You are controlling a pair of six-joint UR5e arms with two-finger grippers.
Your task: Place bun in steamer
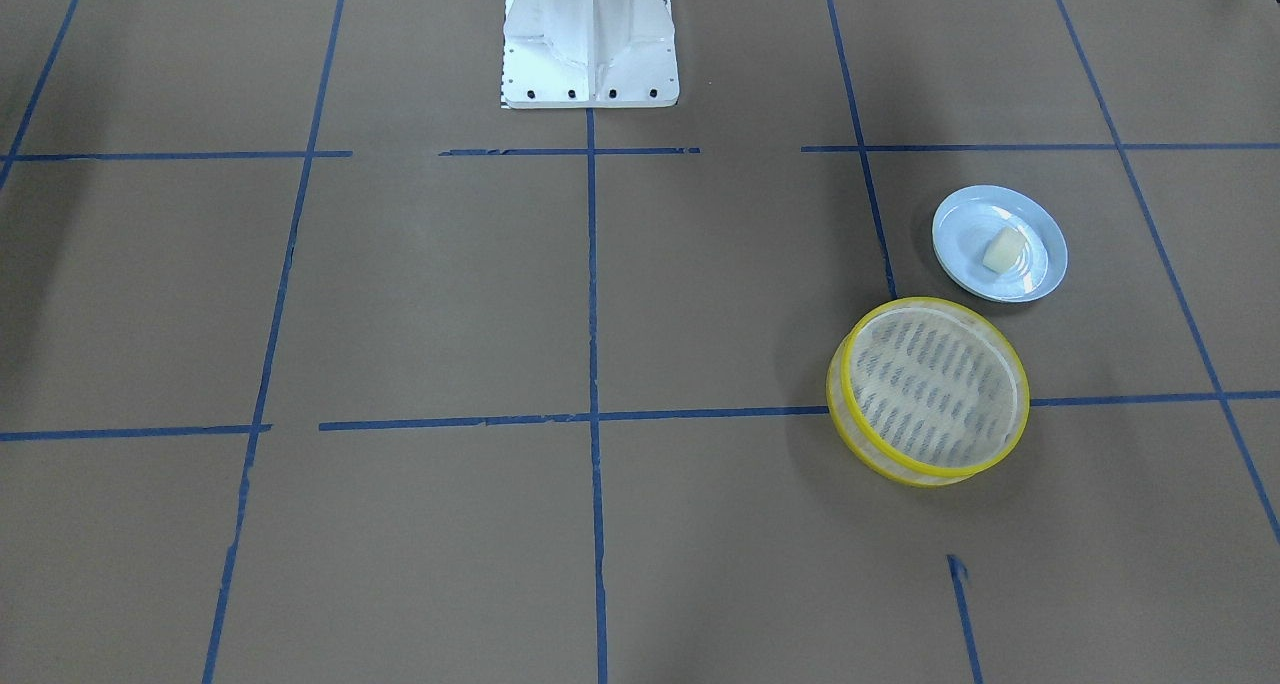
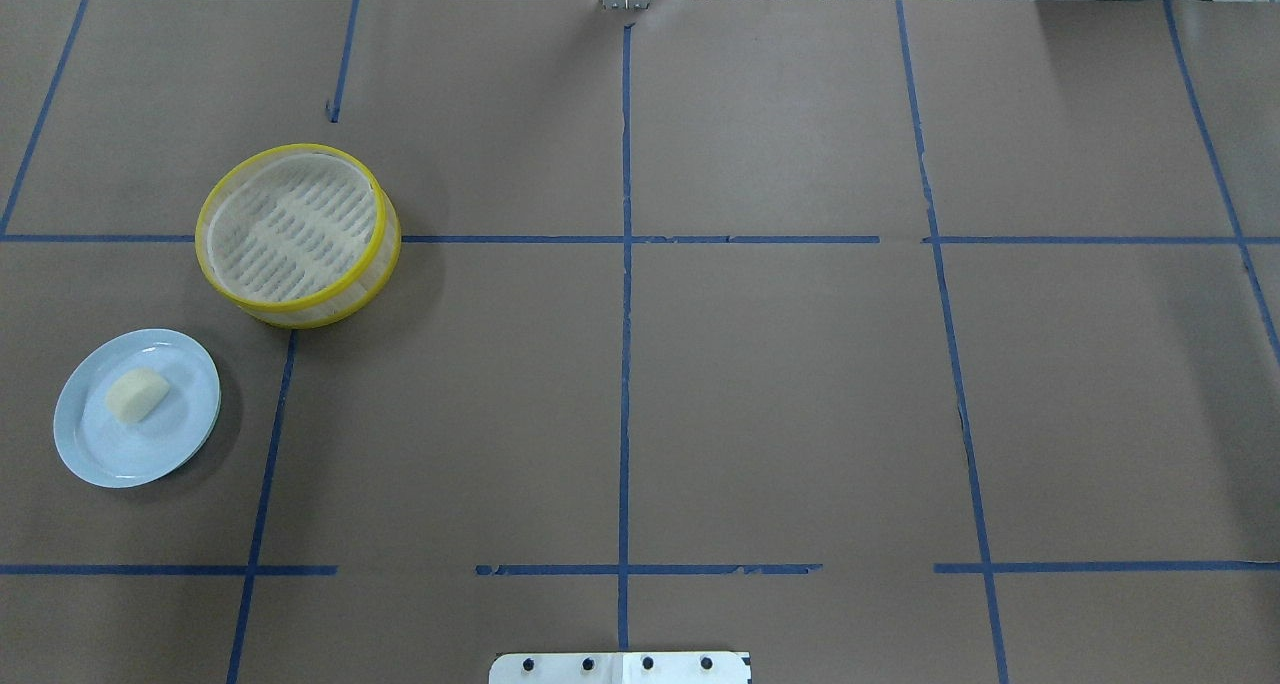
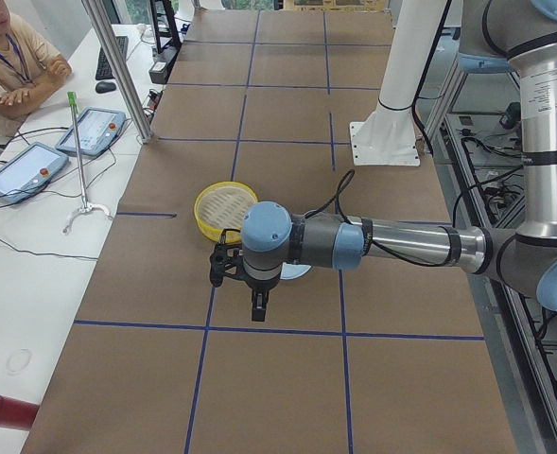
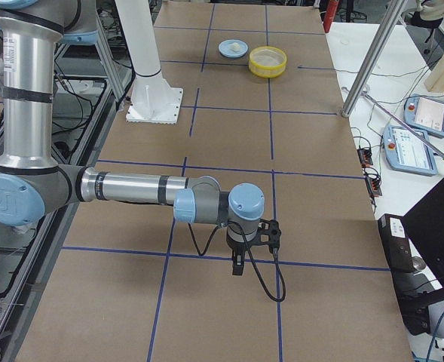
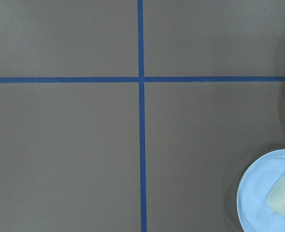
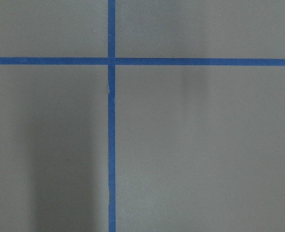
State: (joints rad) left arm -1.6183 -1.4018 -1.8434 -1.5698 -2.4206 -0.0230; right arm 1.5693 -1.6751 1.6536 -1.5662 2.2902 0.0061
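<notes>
The cream-white bun point(image 2: 137, 396) lies on a pale blue plate point(image 2: 120, 459) on the table's left side; it also shows in the front view point(image 1: 1000, 252) and at the left wrist view's lower right corner point(image 5: 282, 195). The yellow-rimmed steamer point(image 2: 290, 226) stands empty just beyond the plate, also in the front view point(image 1: 935, 389). My left gripper point(image 3: 257, 307) hangs above the table close to the plate, showing only in the left side view; I cannot tell if it is open. My right gripper point(image 4: 238, 264) hangs far away over the table's right side; I cannot tell its state either.
The white robot base point(image 1: 590, 39) stands at the table's near middle edge. Blue tape lines point(image 2: 625, 264) grid the brown table. A metal pole point(image 3: 117, 66), teach pendants point(image 3: 94, 128) and a seated operator point(image 3: 13, 57) are along the far side.
</notes>
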